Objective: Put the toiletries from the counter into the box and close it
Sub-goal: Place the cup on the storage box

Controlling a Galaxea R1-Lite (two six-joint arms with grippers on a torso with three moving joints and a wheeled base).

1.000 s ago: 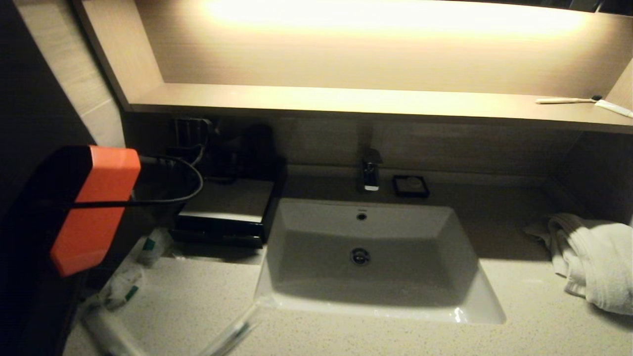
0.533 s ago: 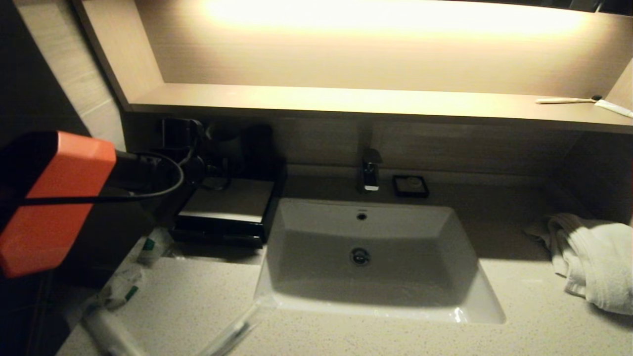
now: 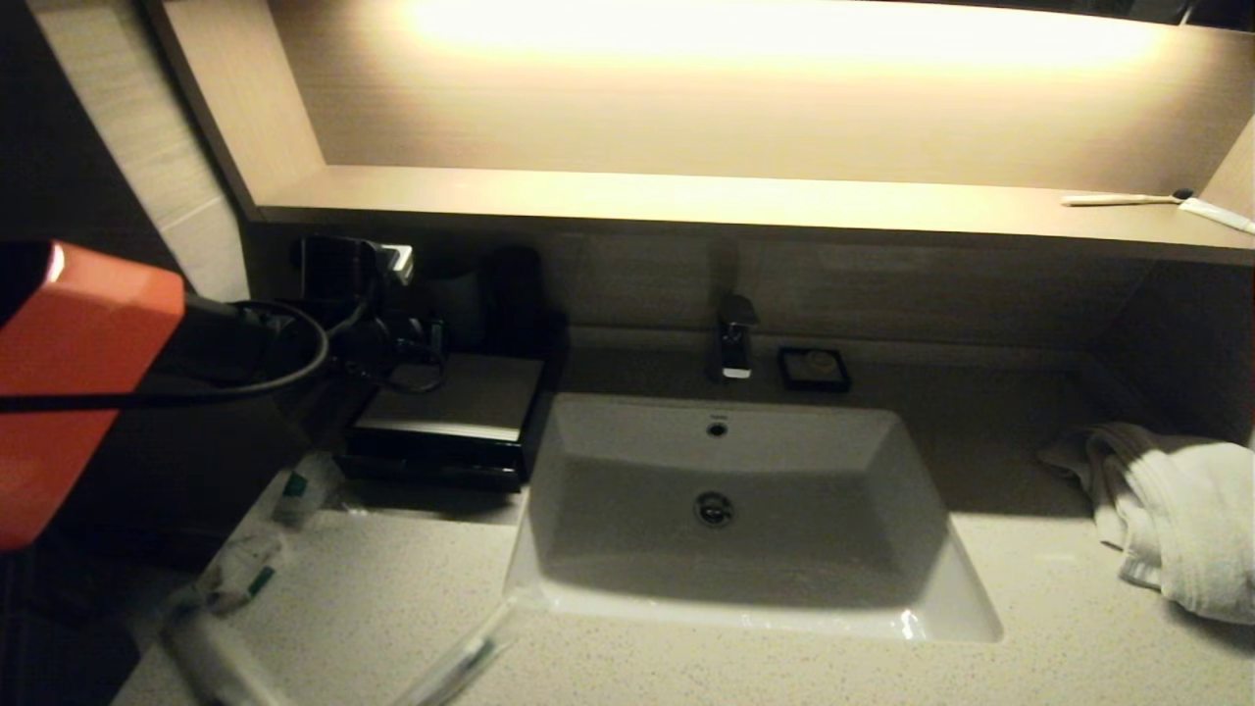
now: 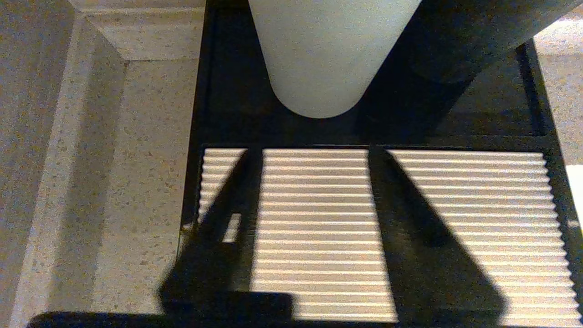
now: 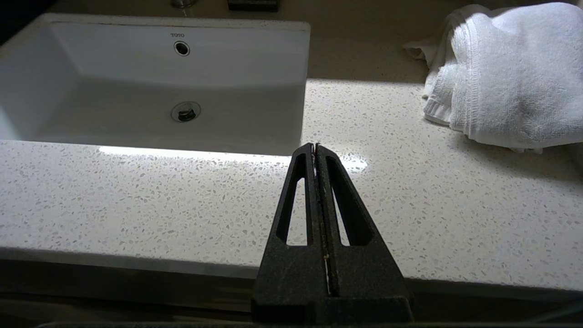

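The black box (image 3: 446, 407) with its ribbed pale top panel (image 4: 314, 228) stands on the counter (image 3: 392, 598), left of the sink. Its front drawer looks slightly pulled out. My left gripper (image 4: 314, 152) hangs over the back of the top panel, open, with nothing between its dark fingers (image 4: 410, 218). In the head view it shows at the box's back left corner (image 3: 407, 343). The toiletries lie on the counter at the front left: a white sachet with a green mark (image 3: 302, 487), another sachet (image 3: 240, 571), a white tube (image 3: 211, 659) and a clear-wrapped toothbrush (image 3: 456, 667). My right gripper (image 5: 315, 146) is shut and empty above the counter's front edge.
A white sink basin (image 3: 726, 588) fills the middle, with a faucet (image 3: 735, 338) and a black soap dish (image 3: 814, 368) behind it. A white towel (image 3: 1167, 510) lies at the right. A white cup (image 4: 319, 54) and a dark cup (image 4: 455, 41) stand on the back of the box. A bare toothbrush (image 3: 1123, 199) lies on the lit shelf.
My left arm has swung leftwards, and its wrist is now above the box's back left corner. The toiletries and the box have not moved.
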